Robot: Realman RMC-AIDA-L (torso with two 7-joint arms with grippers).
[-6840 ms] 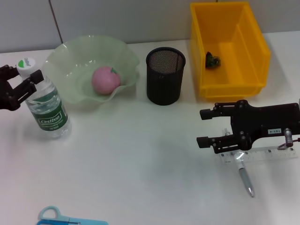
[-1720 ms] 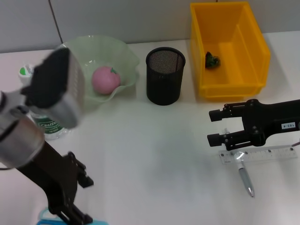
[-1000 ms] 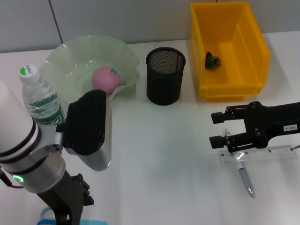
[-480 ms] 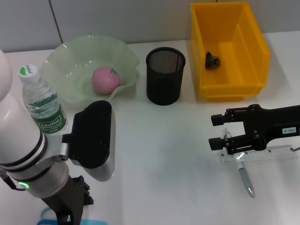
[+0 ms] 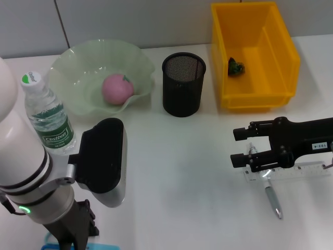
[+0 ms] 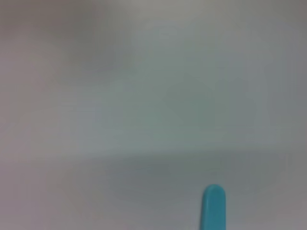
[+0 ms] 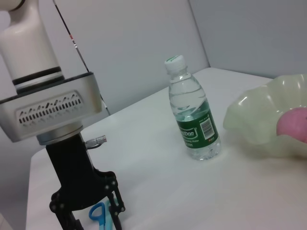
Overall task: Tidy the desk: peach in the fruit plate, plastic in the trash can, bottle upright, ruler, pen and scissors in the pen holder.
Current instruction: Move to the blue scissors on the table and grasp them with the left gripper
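peach [image 5: 117,88] lay in fruit plate [image 5: 78,67] | bottle [image 5: 48,119] stood upright at plate's left front | pen holder [image 5: 183,84] sat between plate and trash can [image 5: 270,62] | ruler [image 5: 307,171] and pen [image 5: 272,200] lay front right | scissors [image 5: 54,240] lay at front left edge

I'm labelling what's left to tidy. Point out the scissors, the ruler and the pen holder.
scissors [image 7: 98,213]: right wrist view, blue handle loop.
ruler [image 5: 307,170]: head view, clear strip right of the right pincer.
pen holder [image 5: 183,92]: head view, black mesh wall.

The upright bottle [image 5: 48,117], standing beyond the left arm, carries a green label reading "Cestbon", and a small white sticker on the right arm is too small to read.
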